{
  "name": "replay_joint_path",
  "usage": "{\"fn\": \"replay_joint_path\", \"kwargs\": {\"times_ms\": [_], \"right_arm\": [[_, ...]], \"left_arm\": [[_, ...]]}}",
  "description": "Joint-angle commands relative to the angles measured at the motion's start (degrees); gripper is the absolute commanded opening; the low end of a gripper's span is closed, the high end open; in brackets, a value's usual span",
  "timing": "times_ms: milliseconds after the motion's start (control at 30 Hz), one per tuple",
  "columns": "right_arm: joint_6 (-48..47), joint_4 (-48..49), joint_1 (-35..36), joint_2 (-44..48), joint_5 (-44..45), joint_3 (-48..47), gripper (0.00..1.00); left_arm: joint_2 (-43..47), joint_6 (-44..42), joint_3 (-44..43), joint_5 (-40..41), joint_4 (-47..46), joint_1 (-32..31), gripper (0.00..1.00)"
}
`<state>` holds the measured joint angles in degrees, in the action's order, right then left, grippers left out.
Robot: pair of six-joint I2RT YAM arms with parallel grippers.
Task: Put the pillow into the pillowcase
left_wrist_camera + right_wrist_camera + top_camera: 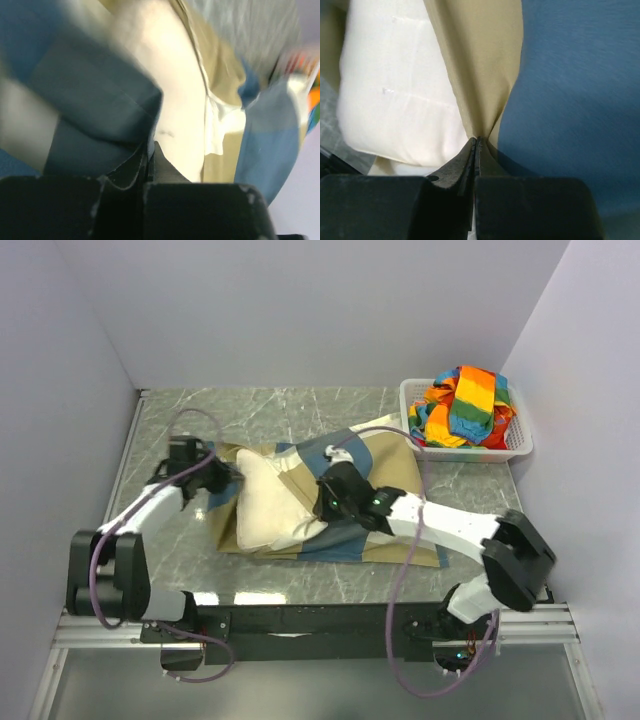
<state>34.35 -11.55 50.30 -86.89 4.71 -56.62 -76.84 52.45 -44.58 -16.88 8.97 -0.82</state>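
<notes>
The cream-white pillow (262, 508) lies mid-table, partly wrapped by the blue, tan and off-white pillowcase (385, 468). My left gripper (226, 478) is at the case's left edge, shut on a dark blue fold of the pillowcase (95, 95), with the pillow (175, 95) just beyond its tips (151, 146). On the pillow's right side my right gripper (328, 502) pinches a tan fold. In the right wrist view the gripper (477, 140) is shut on the pillowcase (485, 65), and the pillow (395, 95) bulges to the left.
A white basket (412, 398) holding a rainbow-striped cloth (465, 405) stands at the back right, close to the pillowcase's far corner. Walls close in the table on the left, back and right. Cables loop over both arms.
</notes>
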Motion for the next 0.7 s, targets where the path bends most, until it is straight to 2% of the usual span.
{"fn": "replay_joint_path", "kwargs": {"times_ms": [0,100,167,233,300,367,400,467,500,533,600,667], "right_arm": [[3.4,6.7,0.3,11.7,4.2,7.4,0.0],[5.6,6.5,1.2,18.5,2.6,11.4,0.0],[5.2,5.5,2.9,20.4,3.0,10.1,0.0],[4.0,4.0,3.7,18.4,3.3,6.8,0.0],[1.2,0.6,3.8,13.1,4.2,-0.4,0.0],[-0.9,1.2,3.5,8.3,7.0,-4.7,0.0],[-1.3,1.4,3.2,6.7,6.6,-6.2,0.0],[-1.8,-0.4,3.2,1.7,7.4,-11.8,0.0],[-1.7,-0.2,3.3,0.5,7.3,-12.5,0.0],[-1.5,0.6,3.3,-0.5,6.5,-12.9,0.0],[-0.9,0.9,3.1,-4.5,6.2,-15.0,0.03],[-2.0,-0.7,3.0,-9.0,6.3,-18.3,0.09]], "left_arm": [[-8.6,4.9,0.2,-1.1,-13.2,-11.1,0.01],[-15.9,8.3,-0.7,-3.0,-19.1,-16.7,0.01],[-19.9,9.4,-2.2,-2.8,-20.9,-20.2,0.01],[-21.8,10.0,-3.7,-2.2,-20.1,-21.6,0.01],[-20.6,11.2,-2.3,1.0,-18.7,-21.4,0.01],[-14.8,10.9,-0.8,4.8,-13.9,-19.8,0.01],[-12.2,10.7,0.7,10.3,-10.9,-19.1,0.01],[-4.0,10.0,2.3,14.2,-3.0,-14.9,0.01],[-1.1,9.5,4.9,15.3,-1.6,-12.9,0.01],[4.3,8.2,6.4,16.0,-0.7,-8.2,0.01],[8.5,6.9,10.4,16.1,1.0,-1.1,0.03],[12.2,5.3,12.6,15.0,1.8,2.7,0.07]]}}
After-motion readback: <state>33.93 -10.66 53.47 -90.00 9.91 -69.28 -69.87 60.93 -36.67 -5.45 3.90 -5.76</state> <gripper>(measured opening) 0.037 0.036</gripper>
